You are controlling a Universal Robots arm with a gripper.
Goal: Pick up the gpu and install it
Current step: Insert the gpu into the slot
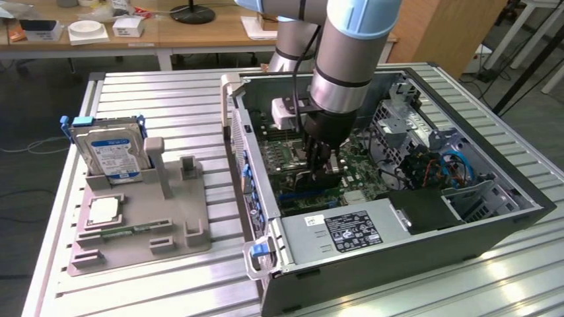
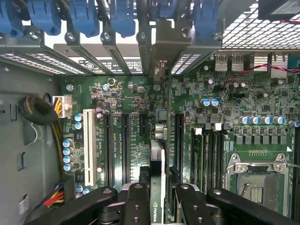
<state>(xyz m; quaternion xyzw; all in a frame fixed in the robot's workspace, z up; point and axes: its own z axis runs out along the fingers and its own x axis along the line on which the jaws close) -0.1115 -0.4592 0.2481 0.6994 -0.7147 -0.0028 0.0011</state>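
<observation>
Install step in hand: the gripper's (image 1: 321,165) jaws clench the gpu (image 2: 157,164) edge-on above a motherboard (image 2: 117,93) slot inside the case (image 1: 397,264), at 3 o'clock from the hard drive (image 1: 110,148) in the exterior view. Seating it likely calls for a straight, even press.

gpu (image 2: 156,178) x1 | hdd (image 1: 107,152) x1 | case (image 1: 423,257) x1 | ram (image 1: 123,232) x1 | cpu (image 1: 103,210) x1

Computer case (image 1: 520,198): on counter (image 1: 158,92).
Left of case in the exterior view: parts tray (image 1: 176,224), with hard drive (image 1: 110,153) upright and memory stick (image 1: 132,231) flat in it.
Inside case: motherboard (image 2: 122,93); power supply (image 1: 344,231); gripper (image 2: 159,192) above motherboard, gpu (image 2: 157,154) clamped on edge.
</observation>
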